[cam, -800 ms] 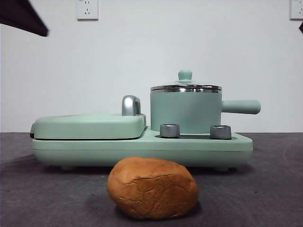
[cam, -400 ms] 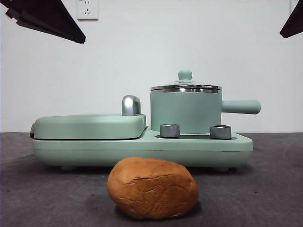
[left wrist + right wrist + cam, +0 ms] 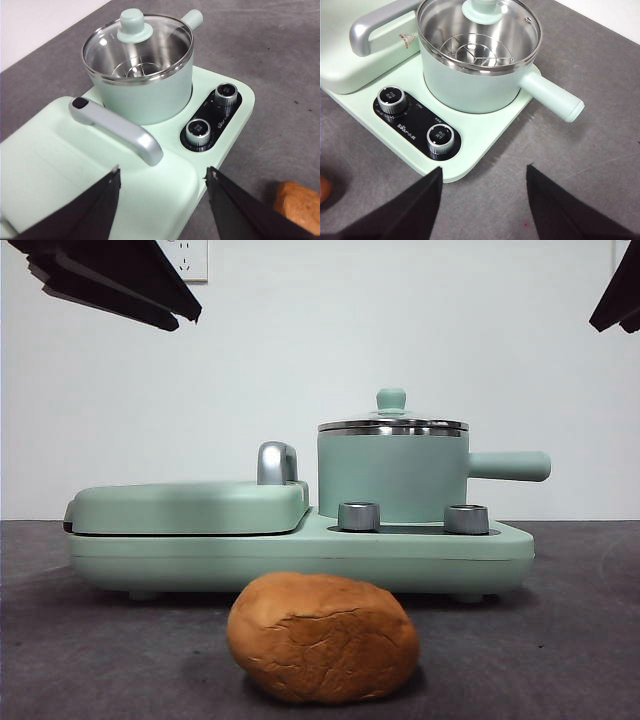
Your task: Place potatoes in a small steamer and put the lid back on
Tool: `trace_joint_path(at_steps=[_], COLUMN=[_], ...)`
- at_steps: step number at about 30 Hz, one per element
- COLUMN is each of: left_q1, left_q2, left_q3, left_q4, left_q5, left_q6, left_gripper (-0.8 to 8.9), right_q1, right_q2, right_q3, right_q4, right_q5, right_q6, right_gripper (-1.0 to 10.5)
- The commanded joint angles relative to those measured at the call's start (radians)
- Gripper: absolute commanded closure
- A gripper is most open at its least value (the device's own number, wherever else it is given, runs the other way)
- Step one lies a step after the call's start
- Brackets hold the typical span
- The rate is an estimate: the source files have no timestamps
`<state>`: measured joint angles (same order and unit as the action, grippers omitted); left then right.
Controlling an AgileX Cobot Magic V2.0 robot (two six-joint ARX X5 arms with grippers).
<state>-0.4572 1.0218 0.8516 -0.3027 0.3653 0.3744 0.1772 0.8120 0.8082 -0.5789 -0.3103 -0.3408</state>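
Note:
The potato (image 3: 322, 637), an orange-brown cracked lump, lies on the dark table in front of the appliance, and its edge shows in the left wrist view (image 3: 297, 202). The small steamer (image 3: 392, 475) is a mint-green pot standing on the base, side handle pointing right. The glass lid (image 3: 392, 424) rests on it, and a steel rack shows through the lid (image 3: 480, 37). My left gripper (image 3: 162, 200) hovers open above the griddle cover, short of the steamer (image 3: 150, 95). My right gripper (image 3: 482, 200) hangs open over the table beside the base, near the steamer (image 3: 475, 85). Neither holds anything.
The mint-green base (image 3: 300, 552) carries a flat hinged griddle cover (image 3: 190, 505) with a silver handle (image 3: 276, 462) and two steel dials (image 3: 358, 516). The arms show as dark shapes at the top left corner (image 3: 110, 275) and top right corner (image 3: 620, 295). A white wall stands behind.
Both arms have come further into the front view from the top corners, the left one more. The potato, steamer and lid have not moved.

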Motion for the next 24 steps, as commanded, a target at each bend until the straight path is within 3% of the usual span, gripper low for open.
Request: trace_joint_path(at_steps=[1, 5, 12, 24], left_q1=[-0.016, -0.042, -0.083, -0.144], left_q2=[0.019, 0.058, 0.182, 0.476], left_q3=[0.023, 0.023, 0.052, 0.314], left_q4=[0.056, 0.167, 0.319, 0.34], left_q5=[-0.023, -0.106, -0.111, -0.115], left_q6=[0.0, -0.054, -0.119, -0.138], left_gripper=[5.37, 5.36, 5.35, 5.34], right_q1=[0.005, 0.005, 0.005, 0.005], right_q2=[0.003, 0.003, 0.003, 0.003], right_q3=[0.018, 0.018, 0.018, 0.018], right_q4=[0.005, 0.005, 0.006, 0.006], right_q5=[0.0, 0.003, 0.023, 0.023], right_q6=[0.008, 0.031, 0.07, 0.099], right_gripper=[6.8, 6.8, 6.8, 6.8])
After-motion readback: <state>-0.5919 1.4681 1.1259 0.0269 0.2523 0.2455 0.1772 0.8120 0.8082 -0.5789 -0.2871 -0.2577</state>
